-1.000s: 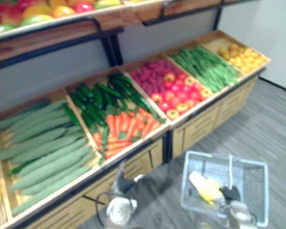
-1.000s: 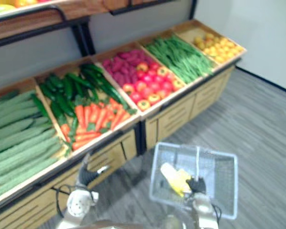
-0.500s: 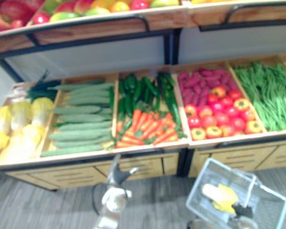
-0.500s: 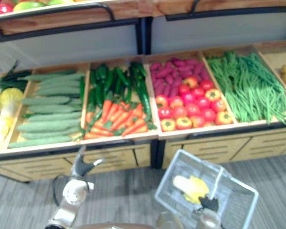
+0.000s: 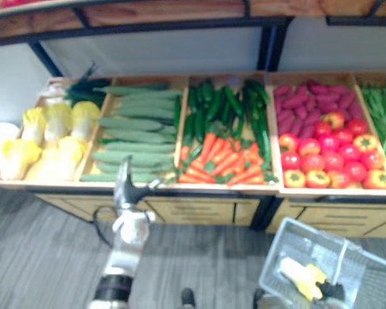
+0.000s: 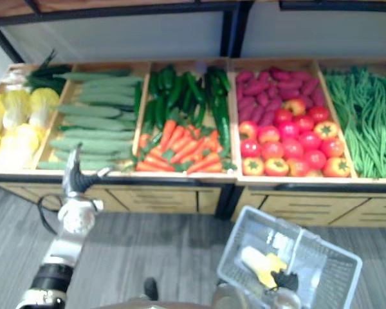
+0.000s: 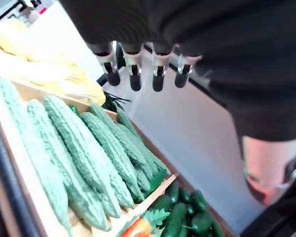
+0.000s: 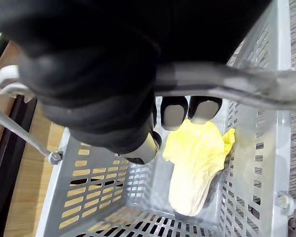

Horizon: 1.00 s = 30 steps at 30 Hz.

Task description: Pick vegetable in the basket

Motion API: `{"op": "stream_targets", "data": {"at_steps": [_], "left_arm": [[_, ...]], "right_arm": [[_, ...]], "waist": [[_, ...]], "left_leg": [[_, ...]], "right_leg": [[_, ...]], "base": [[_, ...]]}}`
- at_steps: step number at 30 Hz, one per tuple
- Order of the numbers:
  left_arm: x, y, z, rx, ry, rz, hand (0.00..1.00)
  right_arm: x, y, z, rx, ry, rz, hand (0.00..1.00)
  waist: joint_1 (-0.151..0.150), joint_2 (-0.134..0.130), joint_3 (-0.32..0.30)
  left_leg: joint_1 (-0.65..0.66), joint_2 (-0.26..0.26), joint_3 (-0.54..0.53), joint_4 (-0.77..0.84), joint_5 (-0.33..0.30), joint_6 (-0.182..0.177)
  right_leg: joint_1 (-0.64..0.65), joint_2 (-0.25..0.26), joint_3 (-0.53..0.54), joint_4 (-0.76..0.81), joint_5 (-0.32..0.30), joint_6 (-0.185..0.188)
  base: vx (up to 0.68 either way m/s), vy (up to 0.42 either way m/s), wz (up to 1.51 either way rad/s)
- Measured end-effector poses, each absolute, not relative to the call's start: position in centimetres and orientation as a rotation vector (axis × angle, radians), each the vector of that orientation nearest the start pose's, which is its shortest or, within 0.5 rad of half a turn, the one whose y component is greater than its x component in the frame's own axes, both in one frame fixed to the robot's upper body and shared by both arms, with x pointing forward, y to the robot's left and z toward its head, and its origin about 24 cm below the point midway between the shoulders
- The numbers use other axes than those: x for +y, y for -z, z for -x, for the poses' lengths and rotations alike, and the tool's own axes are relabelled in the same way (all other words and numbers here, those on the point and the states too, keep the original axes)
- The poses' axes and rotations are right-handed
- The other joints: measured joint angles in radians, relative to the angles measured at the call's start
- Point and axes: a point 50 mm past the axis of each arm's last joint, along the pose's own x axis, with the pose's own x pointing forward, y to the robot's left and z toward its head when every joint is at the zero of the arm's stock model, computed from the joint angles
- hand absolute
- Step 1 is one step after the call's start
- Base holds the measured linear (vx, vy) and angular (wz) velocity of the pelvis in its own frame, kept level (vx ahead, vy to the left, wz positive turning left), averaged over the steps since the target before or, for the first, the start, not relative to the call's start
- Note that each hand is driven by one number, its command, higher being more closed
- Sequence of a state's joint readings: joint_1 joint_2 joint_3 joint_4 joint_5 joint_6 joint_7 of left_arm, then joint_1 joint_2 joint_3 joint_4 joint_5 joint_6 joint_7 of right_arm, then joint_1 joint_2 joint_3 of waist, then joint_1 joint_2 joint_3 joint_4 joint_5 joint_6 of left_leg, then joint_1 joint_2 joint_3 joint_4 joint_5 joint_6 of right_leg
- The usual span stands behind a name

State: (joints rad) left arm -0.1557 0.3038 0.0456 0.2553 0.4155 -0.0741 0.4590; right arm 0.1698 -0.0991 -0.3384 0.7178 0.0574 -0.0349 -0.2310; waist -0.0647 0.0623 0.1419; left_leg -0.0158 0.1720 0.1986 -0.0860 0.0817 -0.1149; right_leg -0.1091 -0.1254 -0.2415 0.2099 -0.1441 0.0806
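Grey basket [image 8: 89, 187] is carrying one yellow cabbage [image 8: 195, 163]; fingers of my right hand [image 8: 98, 84] are clamping its handle [image 8: 246, 84]; those of my left hand [image 5: 130, 190] are held out level, apart.

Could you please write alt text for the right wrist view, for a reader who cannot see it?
The robot's right hand grips the metal handle of a grey perforated plastic basket, which holds one pale yellow leafy cabbage.

Left robot hand [image 5: 125, 188], earlier low before the carrots [image 5: 222, 161], now reaches the front edge of the gourds [image 5: 132, 138] after the view swung left.
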Motion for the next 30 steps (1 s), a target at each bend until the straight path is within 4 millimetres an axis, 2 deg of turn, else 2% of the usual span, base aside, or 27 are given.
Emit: {"op": "stream_targets", "data": {"at_steps": [3,6,8,10,14,16,19,20,30], "left_arm": [[23.7,-7.5,-29.4,-0.182,-0.444,-0.752,0.00],[22.2,-9.6,-31.7,-0.261,-0.396,-0.823,0.00],[21.2,-10.2,-32.6,-0.286,-0.362,-0.859,0.00],[20.3,-10.7,-33.5,-0.303,-0.333,-0.914,0.00],[19.1,-11.3,-34.4,-0.323,-0.297,-0.951,0.00],[18.6,-11.9,-34.9,-0.344,-0.286,-0.991,0.00],[18.1,-13.2,-35.7,-0.373,-0.290,-1.008,0.00],[17.7,-14.5,-36.2,-0.404,-0.300,-1.010,0.00],[17.3,-17.3,-37.9,-0.442,-0.328,-1.064,0.00]], "right_arm": [[-25.9,11.4,-13.2,0.765,0.632,0.027,1.00],[-25.5,10.4,-15.3,0.697,0.600,0.030,1.00],[-25.3,9.8,-16.3,0.661,0.585,0.032,1.00],[-24.8,9.2,-17.5,0.621,0.560,0.038,1.00],[-24.4,8.5,-18.5,0.580,0.544,0.045,1.00],[-24.3,8.1,-18.8,0.555,0.539,0.050,1.00],[-23.9,7.7,-19.4,0.529,0.525,0.052,1.00],[-23.9,7.2,-19.9,0.503,0.524,0.051,1.00],[-23.1,6.0,-21.2,0.428,0.494,0.059,1.00]], "waist": [[-0.012,0.004,0.027],[-0.018,0.009,0.075],[-0.020,0.010,0.097],[-0.044,0.010,0.126],[-0.049,0.013,0.156],[-0.060,0.018,0.174],[-0.066,0.019,0.190],[-0.066,0.020,0.214],[-0.068,0.021,0.267]], "left_leg": [[-0.037,-0.006,0.052,-0.004,0.006,0.003],[-0.069,-0.008,0.098,-0.005,0.012,0.005],[-0.085,-0.009,0.125,-0.004,0.016,0.006],[-0.101,-0.009,0.157,-0.005,0.030,0.005],[-0.106,-0.002,0.204,-0.005,0.036,-0.001],[-0.106,-0.002,0.218,-0.005,0.036,0.000],[-0.119,-0.002,0.249,-0.005,0.036,0.000],[-0.124,-0.003,0.263,-0.005,0.036,0.000],[-0.164,-0.002,0.322,-0.006,0.039,0.003]], "right_leg": [[-0.063,0.001,0.048,0.011,0.025,0.003],[-0.124,0.004,0.086,0.012,0.047,0.000],[-0.149,0.008,0.109,0.010,0.056,-0.002],[-0.167,0.009,0.117,0.009,0.061,-0.007],[-0.186,0.021,0.143,0.002,0.069,-0.016],[-0.187,0.021,0.146,0.001,0.069,-0.017],[-0.213,0.025,0.168,-0.003,0.081,-0.017],[-0.220,0.027,0.181,-0.014,0.096,-0.016],[-0.267,0.032,0.218,-0.054,0.142,-0.011]], "base": [[0.01,0.025,-0.33],[0.01,0.016,-0.34],[0.02,0.004,-0.28],[0.01,-0.005,-0.06],[0.02,-0.021,-0.15],[0.01,-0.006,-0.12],[-0.01,0.006,-0.21],[-0.01,0.008,-0.22],[-0.02,0.009,-0.12]]}}
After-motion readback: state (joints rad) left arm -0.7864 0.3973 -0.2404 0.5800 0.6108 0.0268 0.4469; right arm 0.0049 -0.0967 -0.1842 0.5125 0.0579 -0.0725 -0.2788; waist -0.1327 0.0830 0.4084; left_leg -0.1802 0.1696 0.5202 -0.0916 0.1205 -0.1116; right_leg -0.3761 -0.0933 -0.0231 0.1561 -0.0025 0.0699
